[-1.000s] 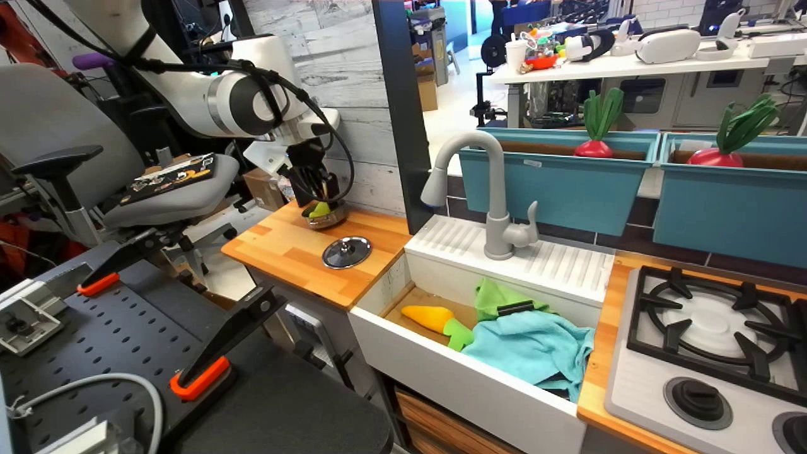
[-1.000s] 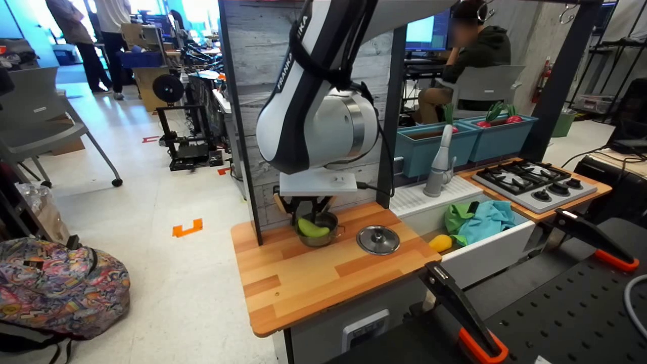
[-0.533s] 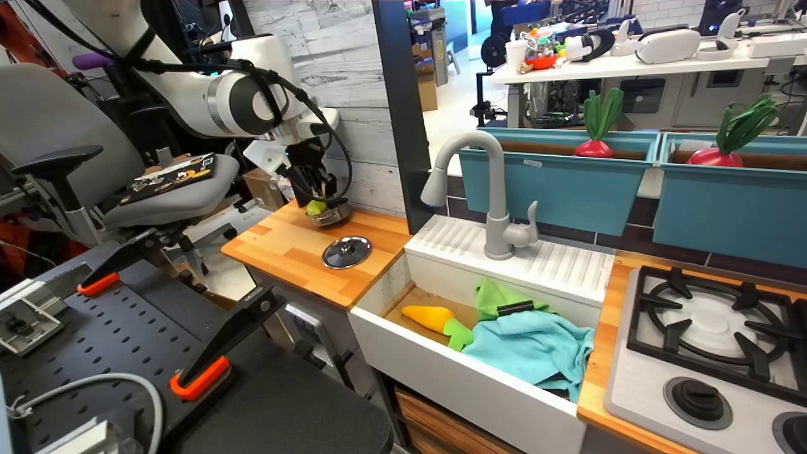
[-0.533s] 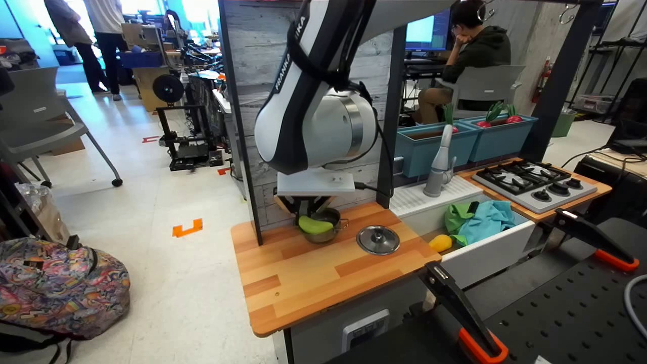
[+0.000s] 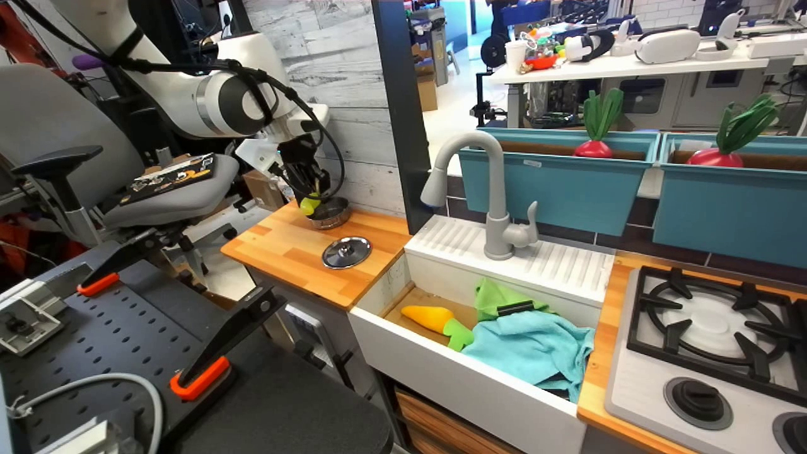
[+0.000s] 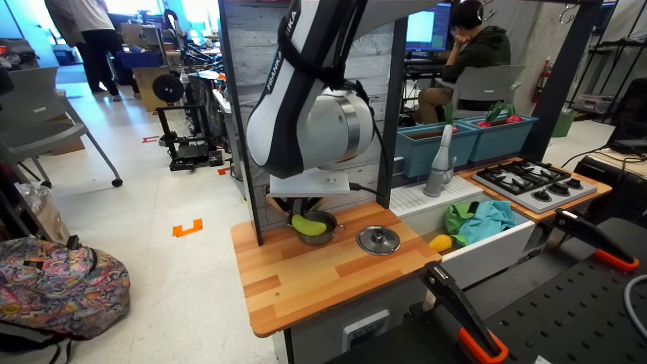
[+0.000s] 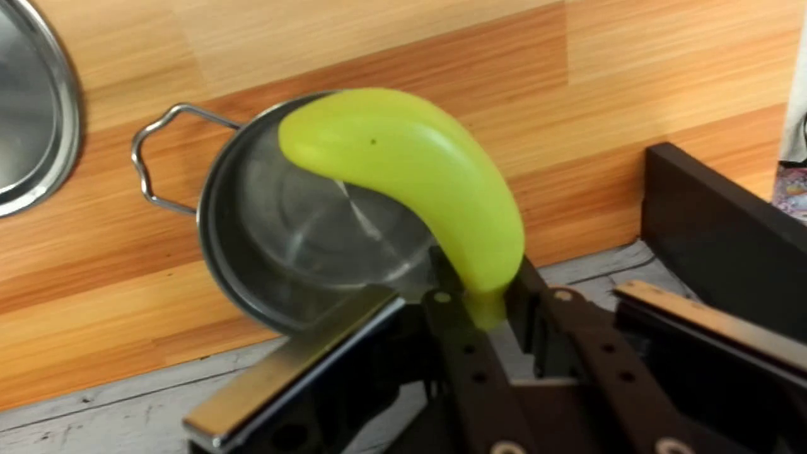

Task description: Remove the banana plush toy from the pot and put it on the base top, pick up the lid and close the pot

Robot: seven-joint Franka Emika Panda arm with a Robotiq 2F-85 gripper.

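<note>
The yellow-green banana toy (image 7: 403, 157) is held by one end between my gripper's fingers (image 7: 485, 271) in the wrist view. It is over the steel pot (image 7: 209, 233), its held end beyond the rim. In both exterior views the banana (image 5: 309, 206) (image 6: 309, 226) is at the rim of the pot (image 5: 331, 219) (image 6: 317, 239); I cannot tell whether they touch. The pot's inside looks otherwise empty. The round lid (image 5: 347, 252) (image 6: 378, 240) lies knob up on the wooden top (image 6: 308, 288) beside the pot; its edge shows in the wrist view (image 7: 31, 113).
A grey plank wall (image 6: 258, 202) and a dark post (image 7: 719, 221) stand close behind and beside the pot. A sink (image 5: 466, 391) with cloths (image 5: 529, 347) and a yellow-orange toy (image 5: 429, 318) adjoins the wooden top. A faucet (image 5: 495, 189) rises behind the sink.
The fingers have closed on the banana, which has risen from inside the pot and shifted toward the wooden top's outer end. The pot tilted half a second ago and now sits flat.
</note>
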